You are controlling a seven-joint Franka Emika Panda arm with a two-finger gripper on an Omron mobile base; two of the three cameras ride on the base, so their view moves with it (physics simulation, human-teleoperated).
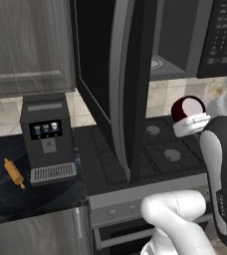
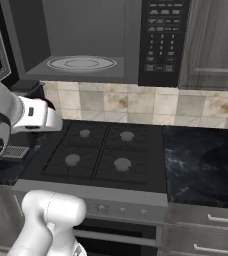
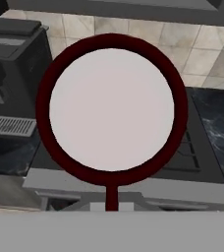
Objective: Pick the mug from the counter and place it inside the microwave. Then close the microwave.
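Gripper (image 1: 189, 119) pinching the mug (image 1: 186, 108) aloft over the stovetop (image 2: 101, 152), microwave (image 2: 86, 40) cavity up at 11 o'clock — risk: mug clipping the open door (image 1: 128, 84) — approach too low.

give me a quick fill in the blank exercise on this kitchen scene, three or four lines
1. The tool holds the dark red mug in the air above the ____.
2. The door of the microwave stands ____.
3. The round glass plate inside the microwave is ____.
4. The wooden rolling pin lies on the counter to the left of the ____.

Missing words: stovetop; open; empty; coffee machine
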